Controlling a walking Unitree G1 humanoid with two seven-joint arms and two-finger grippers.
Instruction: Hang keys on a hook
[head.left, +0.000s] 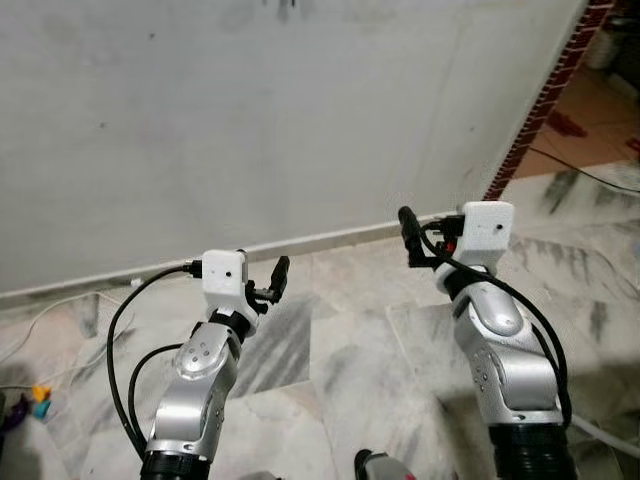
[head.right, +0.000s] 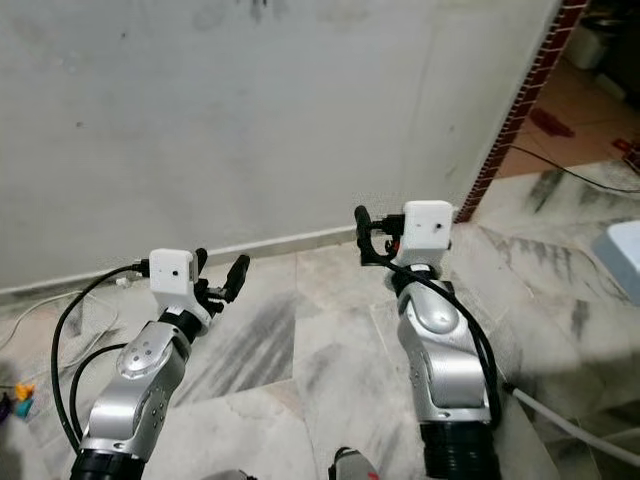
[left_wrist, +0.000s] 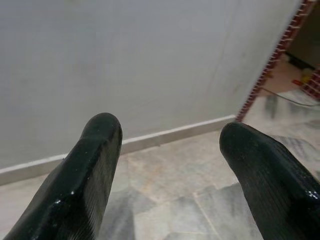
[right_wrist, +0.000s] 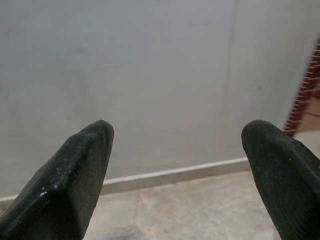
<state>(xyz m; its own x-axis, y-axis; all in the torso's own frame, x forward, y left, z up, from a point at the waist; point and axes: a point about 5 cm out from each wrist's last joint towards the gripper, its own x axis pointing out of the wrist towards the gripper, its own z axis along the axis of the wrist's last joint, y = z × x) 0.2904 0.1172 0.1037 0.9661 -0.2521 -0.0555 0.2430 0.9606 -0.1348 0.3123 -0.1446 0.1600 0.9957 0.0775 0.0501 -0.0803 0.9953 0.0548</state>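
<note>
Both arms are raised in front of me toward a plain white wall (head.left: 260, 110). My left gripper (head.right: 220, 268) is held above the marble floor, its two black fingers (left_wrist: 95, 165) spread wide with nothing between them. My right gripper (head.right: 378, 235) sits a little higher and closer to the wall. It is also open, and only wall and skirting appear between its fingertips (right_wrist: 80, 165).
A white skirting board (head.left: 330, 240) runs along the wall's foot. A red brick doorway edge (head.left: 540, 100) stands at the right, with a cable (head.left: 580, 170) on the floor beyond it. White cables (head.left: 50, 310) and small coloured objects (head.left: 38, 400) lie at the left.
</note>
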